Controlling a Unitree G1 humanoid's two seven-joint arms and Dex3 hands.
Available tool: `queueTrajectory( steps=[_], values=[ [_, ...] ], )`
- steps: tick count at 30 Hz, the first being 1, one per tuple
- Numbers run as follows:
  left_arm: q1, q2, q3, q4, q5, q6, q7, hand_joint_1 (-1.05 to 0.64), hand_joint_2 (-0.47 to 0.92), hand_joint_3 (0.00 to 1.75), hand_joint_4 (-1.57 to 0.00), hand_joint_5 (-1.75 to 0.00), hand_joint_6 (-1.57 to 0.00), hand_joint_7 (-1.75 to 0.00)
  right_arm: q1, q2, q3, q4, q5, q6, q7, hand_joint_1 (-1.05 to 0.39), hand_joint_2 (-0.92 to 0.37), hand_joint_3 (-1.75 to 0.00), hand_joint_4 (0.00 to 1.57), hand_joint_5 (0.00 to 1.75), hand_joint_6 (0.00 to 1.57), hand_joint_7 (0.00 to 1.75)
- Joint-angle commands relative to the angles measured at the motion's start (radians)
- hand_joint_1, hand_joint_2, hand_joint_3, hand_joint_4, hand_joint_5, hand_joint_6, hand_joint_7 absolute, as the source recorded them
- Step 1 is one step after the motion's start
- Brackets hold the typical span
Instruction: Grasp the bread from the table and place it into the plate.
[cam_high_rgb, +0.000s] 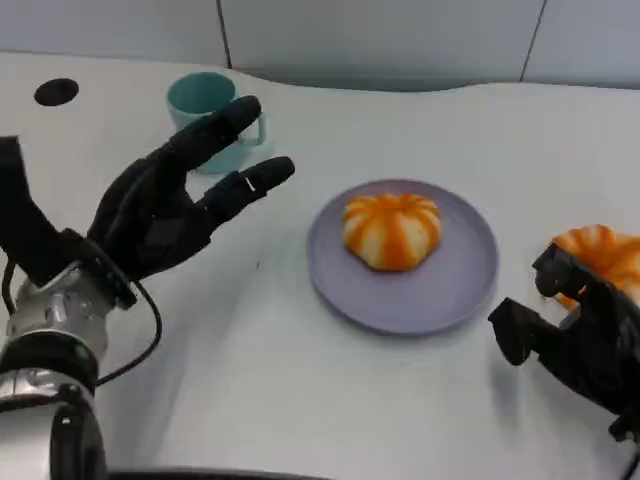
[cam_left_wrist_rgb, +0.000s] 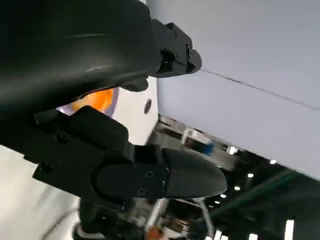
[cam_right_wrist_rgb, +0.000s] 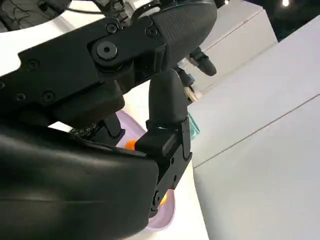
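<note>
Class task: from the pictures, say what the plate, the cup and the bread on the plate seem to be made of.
Plate: probably plastic, a matte, even lilac surface with soft reflections. Cup: plastic or glazed ceramic, smooth plain teal; the look leaves it open. Bread: possibly a toy or model, with smooth, slightly glossy orange and cream segments.

Lab or workshop, white table (cam_high_rgb: 300, 400), partition panels (cam_high_rgb: 380, 40), ceiling strip lights (cam_left_wrist_rgb: 289, 227)

I count: bread rolls 2 (cam_high_rgb: 392, 230) (cam_high_rgb: 603, 255) | plate 1 (cam_high_rgb: 450, 290) | teal mug 1 (cam_high_rgb: 205, 105) | robot hands 2 (cam_high_rgb: 165, 205) (cam_high_rgb: 580, 330)
</note>
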Motion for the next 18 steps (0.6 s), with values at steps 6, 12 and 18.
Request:
queueTrajectory(
  steps=[6, 12, 18],
  values=[
    [0.061, 0.019, 0.073, 0.025, -0.038, 0.265, -0.052, -0.91, 0.92, 0.44, 0.0, -1.21, -0.37, -0.13, -0.008, -0.016, -0.012, 0.012, 0.002, -0.007, 0.0, -0.4, -0.87, 0.0, 0.9, 1.75, 0.65, 1.75],
    [0.047, 0.02, 0.004, 0.048, 0.062, 0.214, -0.081, -0.91, 0.92, 0.34, -0.03, -1.67, -0.19, -0.92, 0.007, -0.013, -0.012, -0.018, 0.004, -0.002, -0.022, -0.41, -0.87, 0.0, 0.89, 1.75, 0.65, 1.75],
    [0.042, 0.023, 0.007, 0.05, 0.076, 0.205, -0.089, -0.87, 0.92, 0.3, -0.29, -1.75, -0.12, -1.7, 0.007, -0.015, -0.01, -0.011, -0.004, -0.019, -0.017, -0.43, -0.88, -0.01, 0.89, 1.75, 0.65, 1.75]
  ],
)
